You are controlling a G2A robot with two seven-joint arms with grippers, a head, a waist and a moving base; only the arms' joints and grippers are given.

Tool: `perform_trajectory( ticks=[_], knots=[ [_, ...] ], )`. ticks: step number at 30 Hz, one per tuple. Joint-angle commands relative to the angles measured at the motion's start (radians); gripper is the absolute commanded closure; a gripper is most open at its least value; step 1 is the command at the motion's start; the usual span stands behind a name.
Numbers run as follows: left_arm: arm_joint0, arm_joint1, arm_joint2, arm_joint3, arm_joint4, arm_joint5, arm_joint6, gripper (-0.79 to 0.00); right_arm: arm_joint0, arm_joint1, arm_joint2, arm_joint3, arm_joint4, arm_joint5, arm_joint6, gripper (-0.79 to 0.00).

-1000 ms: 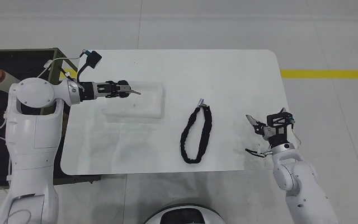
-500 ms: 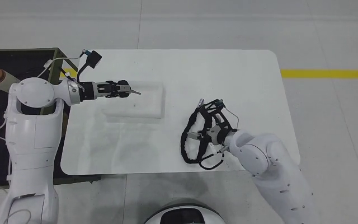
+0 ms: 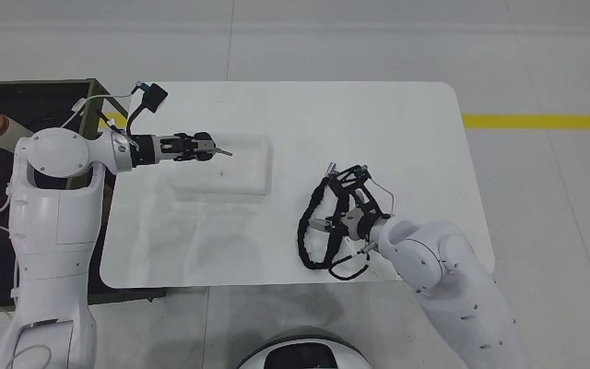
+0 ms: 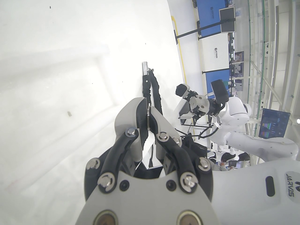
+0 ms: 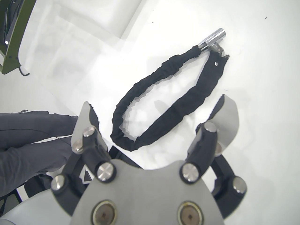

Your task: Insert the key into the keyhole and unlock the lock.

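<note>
At centre frame of the top view, the chain lock [image 3: 305, 226] lies flat on the white bench [image 3: 396, 129]. It forms a closed, elongated loop sheathed in black fabric. Its chrome cylinder [image 3: 333, 170] sits at the upper end of the loop, where the two sleeved ends meet. The right wrist view shows a small metal fitting beside the cylinder. The keyhole itself cannot be made out.

The right hand [image 5: 155, 111] is positioned over the lower half of the loop, at lower centre of the top view. Its jaws are spread wide, and its fingers [image 5: 228, 113] stand one to either side of the sleeved chain. They appear to be clear of the fabric, though the angle does not settle whether one pad grazes it. Nothing is held in this hand.

The left hand [image 3: 214, 148] is at upper left of the top view, well apart from the lock. Its jaws are closed narrowly on the key [image 3: 224, 151]. The blade of the key projects beyond the fingertips toward the right of the frame. In the left wrist view the key is seen edge-on as a thin metal strip pinched between the dark pads.

The key's tip is over the upper middle part of a low white slab [image 3: 226, 171], which rests on the bench left of the lock. On the floor at the right edge of the frame, a yellow line [image 3: 525, 121] runs beyond the bench.
</note>
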Motion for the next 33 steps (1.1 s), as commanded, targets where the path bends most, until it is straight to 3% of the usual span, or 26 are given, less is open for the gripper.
perform_trajectory(
  ticks=[1,5,8,12,16,30,33],
  knots=[
    [0.0,0.0,0.0,0.0,0.0,0.0,0.0,0.0,0.013,-0.004,0.015,-0.023,0.078,0.026,0.062,-0.785],
    [0.0,0.0,0.0,0.0,0.0,0.0,0.0,0.0,0.093,-0.026,-0.049,-0.043,0.059,0.211,0.161,-0.785],
    [0.0,0.0,0.0,0.0,0.0,0.0,0.0,0.0,0.2,-0.051,-0.12,0.044,0.004,0.386,0.26,-0.785],
    [0.0,0.0,0.0,0.0,0.0,0.0,0.0,0.0,0.32,-0.094,-0.19,0.242,-0.017,0.43,0.217,-0.785],
    [0.0,0.0,0.0,0.0,0.0,0.0,0.0,0.0,0.372,-0.134,-0.21,0.334,-0.017,0.471,0.176,-0.785],
    [0.0,0.0,0.0,0.0,0.0,0.0,0.0,0.0,0.378,-0.146,-0.197,0.346,0.012,0.487,0.16,-0.785],
    [0.0,0.0,0.0,0.0,0.0,0.0,0.0,0.0,0.285,-0.144,-0.169,0.323,0.005,0.493,0.141,-0.785]
  ],
)
